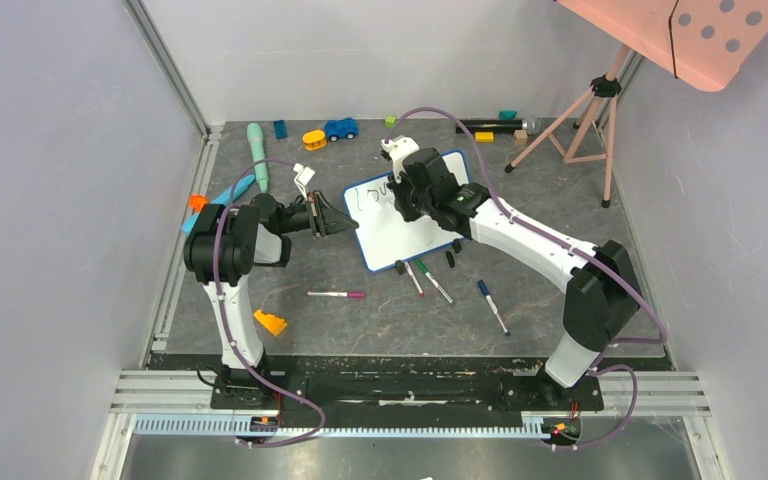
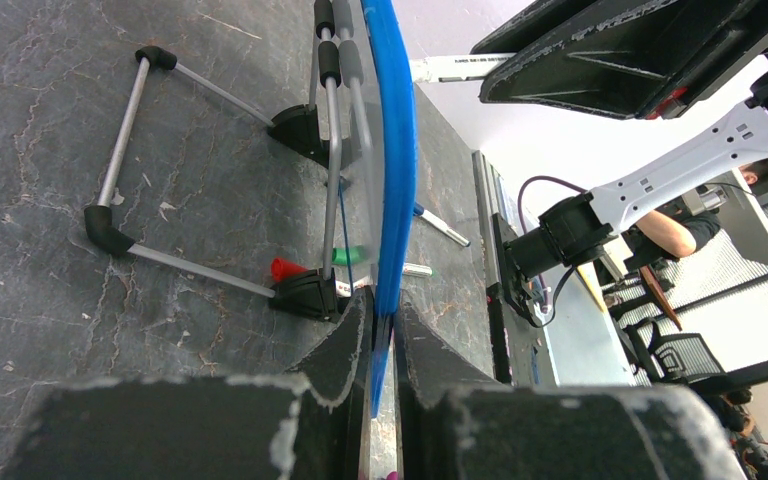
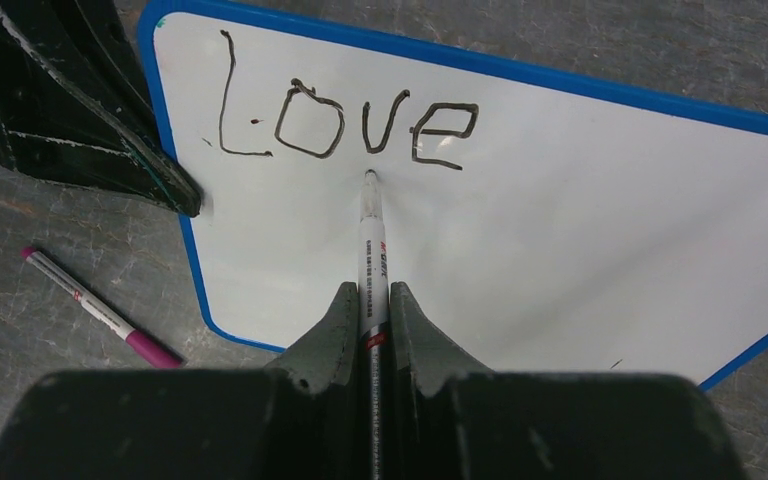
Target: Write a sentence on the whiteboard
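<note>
- Dark grey stone-patterned counter (image 1: 360,320), walled in pale panels, carries the whiteboard (image 1: 390,245) at its middle, between my two arms; loose pens lie near its lower edge.
- Left pincer (image 2: 380,322) is nearly closed, its two fingers pinching the board's blue frame at the left edge, which steadies the board on its wire stand (image 2: 200,270).
- Right pincer (image 3: 370,295) is clamped tight on a black marker (image 3: 370,235), which points up the board from between the fingers.
- One word, "Love" (image 3: 345,120), stands in dark strokes along the top of the white face: the only part of the sentence written so far.
- Marker tip sits just under the "v"; whether it touches the surface I cannot tell.
- Most of the white face below and to the right of the word is bare.
- By my judgement the task is in its early part: one word done, the remaining words and a closing full stop yet to be written.
- Pink-capped pen (image 3: 100,315) lies unused on the counter, just beside the board's lower left corner.
</note>
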Controlling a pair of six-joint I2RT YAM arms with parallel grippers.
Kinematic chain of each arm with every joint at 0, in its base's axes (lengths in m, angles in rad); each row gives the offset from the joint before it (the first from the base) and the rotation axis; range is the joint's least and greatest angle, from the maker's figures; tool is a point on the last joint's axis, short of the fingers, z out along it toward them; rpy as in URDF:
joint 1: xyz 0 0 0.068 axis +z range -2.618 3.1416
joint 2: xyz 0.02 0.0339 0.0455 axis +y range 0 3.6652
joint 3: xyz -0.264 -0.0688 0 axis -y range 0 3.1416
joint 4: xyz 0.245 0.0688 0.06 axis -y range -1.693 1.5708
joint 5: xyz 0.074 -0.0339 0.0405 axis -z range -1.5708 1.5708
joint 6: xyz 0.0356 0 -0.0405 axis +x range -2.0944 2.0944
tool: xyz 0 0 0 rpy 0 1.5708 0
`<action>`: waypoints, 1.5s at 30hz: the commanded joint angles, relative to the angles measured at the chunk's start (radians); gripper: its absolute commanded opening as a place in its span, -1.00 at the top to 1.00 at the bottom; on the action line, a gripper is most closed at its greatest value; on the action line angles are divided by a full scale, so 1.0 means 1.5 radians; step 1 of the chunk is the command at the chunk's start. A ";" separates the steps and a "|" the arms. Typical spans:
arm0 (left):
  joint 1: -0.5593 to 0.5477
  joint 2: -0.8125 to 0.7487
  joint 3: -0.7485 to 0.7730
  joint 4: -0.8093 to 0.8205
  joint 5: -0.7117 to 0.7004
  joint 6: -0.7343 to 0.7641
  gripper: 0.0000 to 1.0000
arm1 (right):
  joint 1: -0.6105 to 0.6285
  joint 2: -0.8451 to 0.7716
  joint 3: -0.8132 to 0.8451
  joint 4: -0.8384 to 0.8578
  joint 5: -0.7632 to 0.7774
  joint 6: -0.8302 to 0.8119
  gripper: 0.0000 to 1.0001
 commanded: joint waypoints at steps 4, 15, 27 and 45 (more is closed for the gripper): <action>-0.005 0.008 0.005 0.034 0.031 -0.019 0.96 | 0.003 0.010 0.036 0.019 0.021 -0.006 1.00; -0.005 0.008 0.004 0.034 0.031 -0.019 0.96 | 0.003 0.000 0.006 0.017 0.020 -0.003 1.00; -0.006 0.007 0.005 0.034 0.032 -0.020 0.96 | 0.003 -0.021 -0.050 0.017 0.010 0.001 1.00; -0.006 0.006 0.005 0.034 0.033 -0.020 0.96 | 0.002 -0.028 -0.074 0.016 -0.002 0.005 1.00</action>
